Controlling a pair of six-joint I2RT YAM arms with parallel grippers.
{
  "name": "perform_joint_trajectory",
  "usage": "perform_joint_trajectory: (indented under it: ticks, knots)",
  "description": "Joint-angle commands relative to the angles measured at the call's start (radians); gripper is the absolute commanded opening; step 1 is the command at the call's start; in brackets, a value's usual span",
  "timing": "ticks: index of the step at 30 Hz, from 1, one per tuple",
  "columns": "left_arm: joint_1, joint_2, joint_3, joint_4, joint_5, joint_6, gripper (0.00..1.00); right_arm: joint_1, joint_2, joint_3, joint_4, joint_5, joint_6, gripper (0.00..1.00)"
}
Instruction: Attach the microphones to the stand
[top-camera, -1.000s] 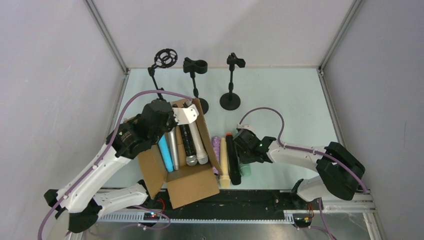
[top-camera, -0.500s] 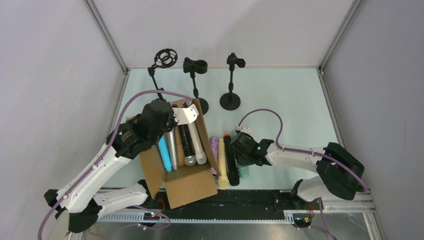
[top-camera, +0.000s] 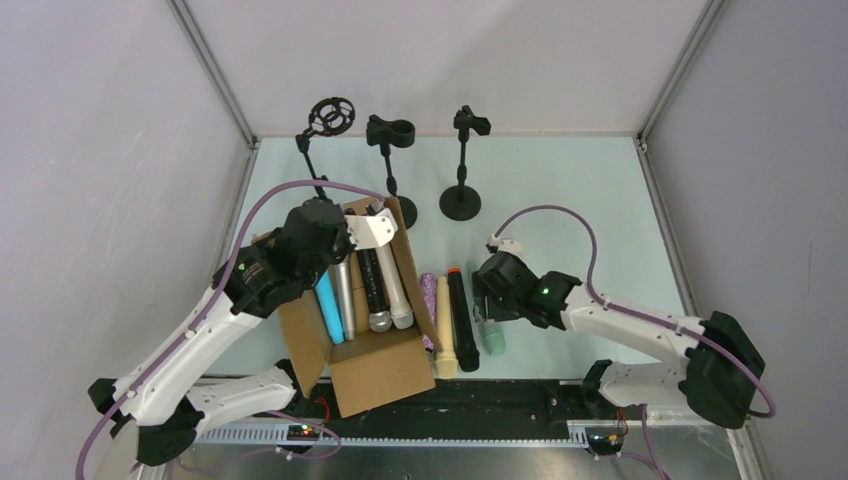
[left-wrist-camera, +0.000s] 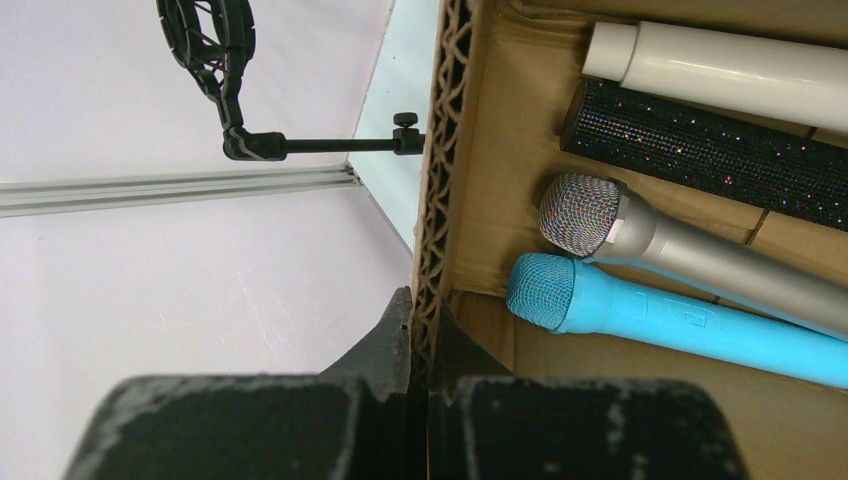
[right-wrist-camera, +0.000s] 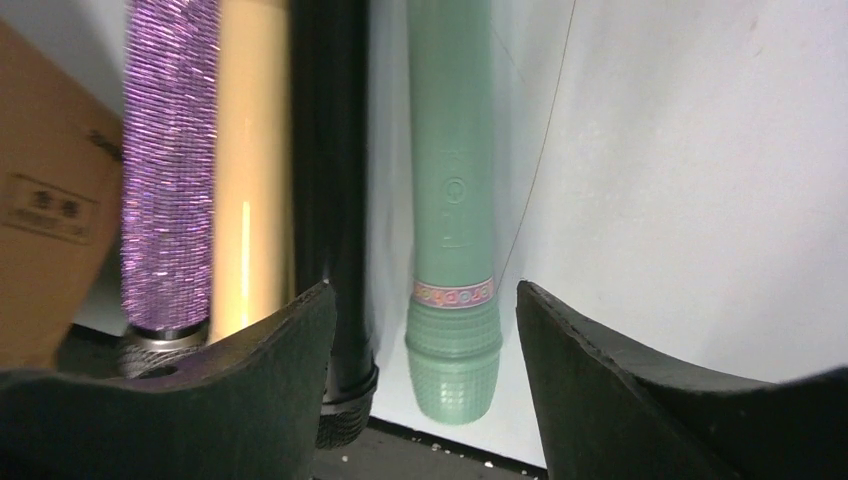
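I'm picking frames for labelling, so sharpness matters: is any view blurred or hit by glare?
Top view: evenly lit, sharp, only soft shadows. Left wrist view: the box is crisp and the black glitter microphone inside it sparkles, while the near fingers look dark and soft. Right wrist view: the purple microphone and cream microphone are smeared, the green microphone clearer.

Pale green table (top-camera: 600, 200) — cardboard box (top-camera: 385, 370), four microphones (top-camera: 462, 320) side by side, three stands (top-camera: 461, 203) behind
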Motion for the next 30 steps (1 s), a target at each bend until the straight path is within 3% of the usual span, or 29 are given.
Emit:
perform_joint_trajectory:
  ticks: [1, 5, 9, 12, 21, 30]
  knots:
    - [-0.005, -0.009, 0.031, 0.091, 0.007, -0.011, 0.00, 0.056, -0.140, 0.163, -0.078, 0.142, -0.018, 0.69]
    - [-0.004, -0.009, 0.028, 0.090, 0.005, -0.014, 0.00, 0.306, -0.194, 0.338, -0.045, 0.380, -0.057, 0.67]
    - [-0.004, -0.003, 0.036, 0.090, -0.005, -0.022, 0.00, 0.576, -0.164, 0.372, 0.168, 0.504, -0.216, 0.66]
    - [0.000, -0.002, 0.037, 0.090, -0.007, -0.022, 0.00, 0.681, -0.081, 0.379, 0.378, 0.501, -0.324, 0.66]
    - [0.003, -0.005, 0.042, 0.090, -0.008, -0.025, 0.00, 0.578, 0.274, 0.468, 0.541, 0.241, -0.329, 0.66]
    - [0.005, -0.011, 0.040, 0.091, -0.008, -0.022, 0.00, 0.461, 0.547, 0.487, 0.777, 0.217, -0.309, 0.62]
